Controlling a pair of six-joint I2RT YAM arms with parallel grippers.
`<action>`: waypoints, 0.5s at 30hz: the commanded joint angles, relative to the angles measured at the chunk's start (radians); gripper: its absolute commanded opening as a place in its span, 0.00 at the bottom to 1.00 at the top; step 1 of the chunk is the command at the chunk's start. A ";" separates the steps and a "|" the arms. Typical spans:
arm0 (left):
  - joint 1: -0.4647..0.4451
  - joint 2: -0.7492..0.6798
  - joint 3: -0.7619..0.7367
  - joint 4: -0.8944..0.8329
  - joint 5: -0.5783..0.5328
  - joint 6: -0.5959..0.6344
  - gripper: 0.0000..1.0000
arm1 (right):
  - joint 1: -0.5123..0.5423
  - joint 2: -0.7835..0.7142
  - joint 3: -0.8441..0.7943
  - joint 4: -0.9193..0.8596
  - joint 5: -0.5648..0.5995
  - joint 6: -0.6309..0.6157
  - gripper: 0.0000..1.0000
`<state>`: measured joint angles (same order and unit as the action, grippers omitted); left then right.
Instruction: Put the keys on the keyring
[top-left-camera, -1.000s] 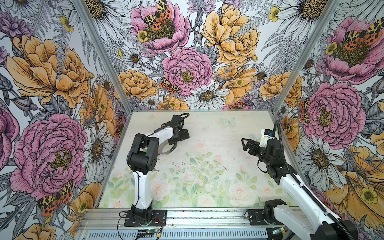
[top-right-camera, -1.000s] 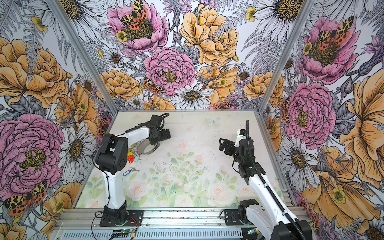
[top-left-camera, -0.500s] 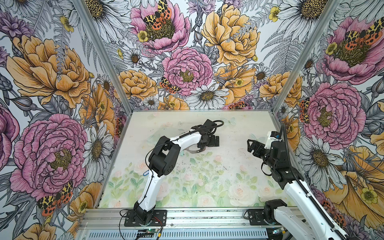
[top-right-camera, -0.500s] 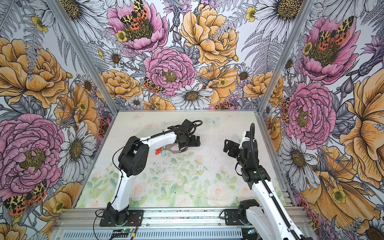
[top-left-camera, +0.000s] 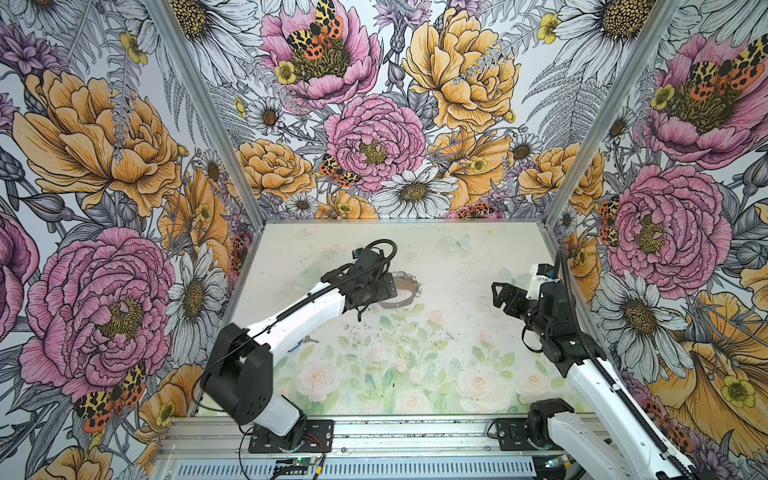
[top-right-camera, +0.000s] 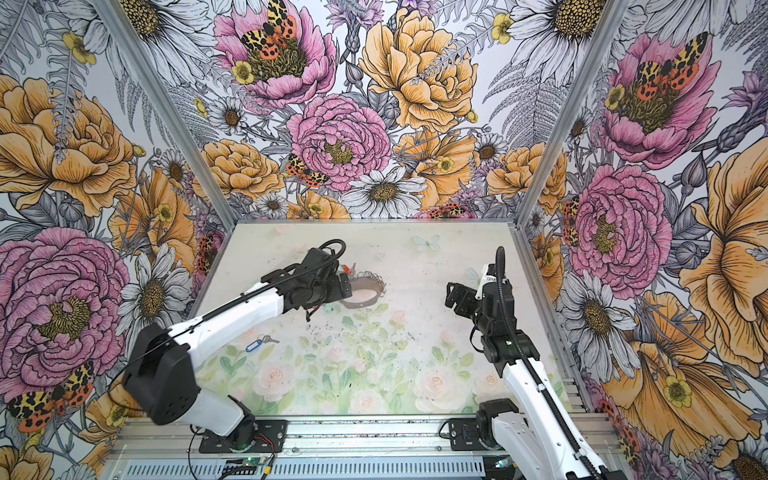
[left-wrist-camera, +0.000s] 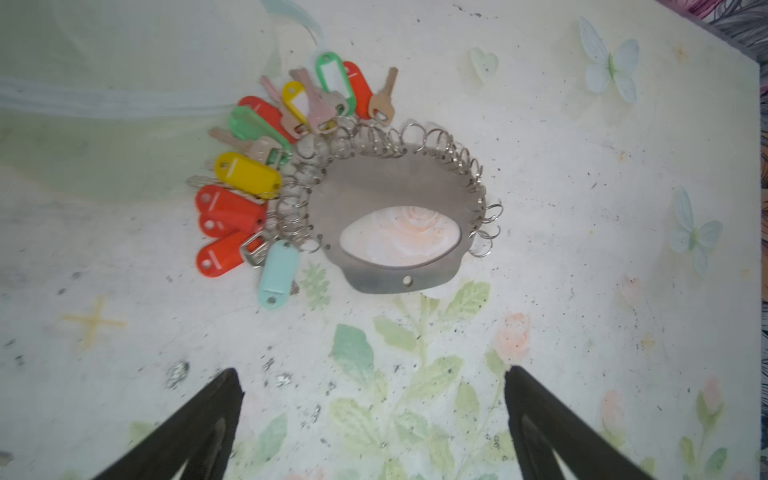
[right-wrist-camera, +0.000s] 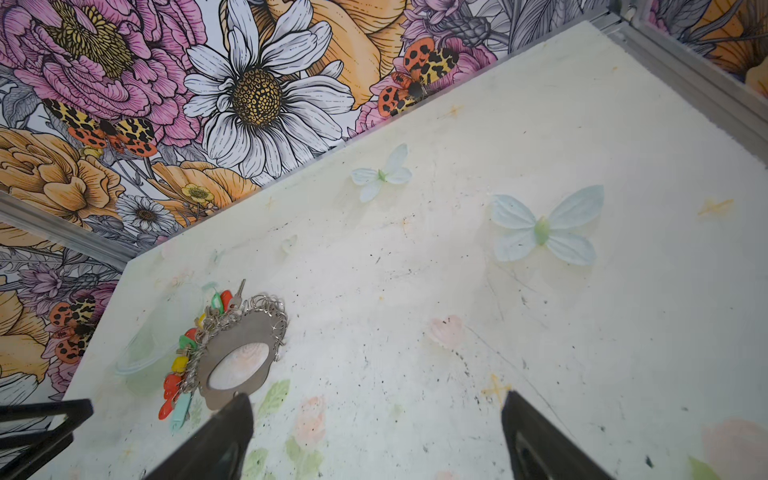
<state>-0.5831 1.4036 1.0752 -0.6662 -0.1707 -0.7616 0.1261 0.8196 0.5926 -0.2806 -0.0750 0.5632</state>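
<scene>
The grey keyring (left-wrist-camera: 399, 183), keys (left-wrist-camera: 245, 174) fanned along one side, is laid on the table (left-wrist-camera: 582, 270) by the left gripper (left-wrist-camera: 372, 374); both that and the right gripper (right-wrist-camera: 376, 397) are held open. Stiff, slippery metal is expected, best pinched at the bare edge.

A flat grey keyring (left-wrist-camera: 395, 183) with an oval hole lay on the table (left-wrist-camera: 582, 249), its rim lined with silver loops. A fan of keys (left-wrist-camera: 245, 178) with red, yellow, green and pale blue tags crowded one side. One blue-tagged key (top-right-camera: 254, 345) lay well apart.
</scene>
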 joint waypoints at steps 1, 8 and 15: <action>0.076 -0.165 -0.154 -0.034 -0.072 -0.135 0.99 | 0.009 0.006 0.023 0.004 -0.016 -0.010 0.94; 0.397 -0.357 -0.361 -0.059 0.020 -0.104 0.99 | 0.012 0.021 0.025 0.004 -0.020 -0.021 0.94; 0.519 -0.284 -0.356 -0.016 0.113 -0.034 0.99 | 0.011 0.024 0.023 0.004 -0.021 -0.030 0.94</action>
<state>-0.0830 1.0950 0.7097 -0.7151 -0.1272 -0.8330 0.1326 0.8402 0.5926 -0.2806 -0.0837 0.5510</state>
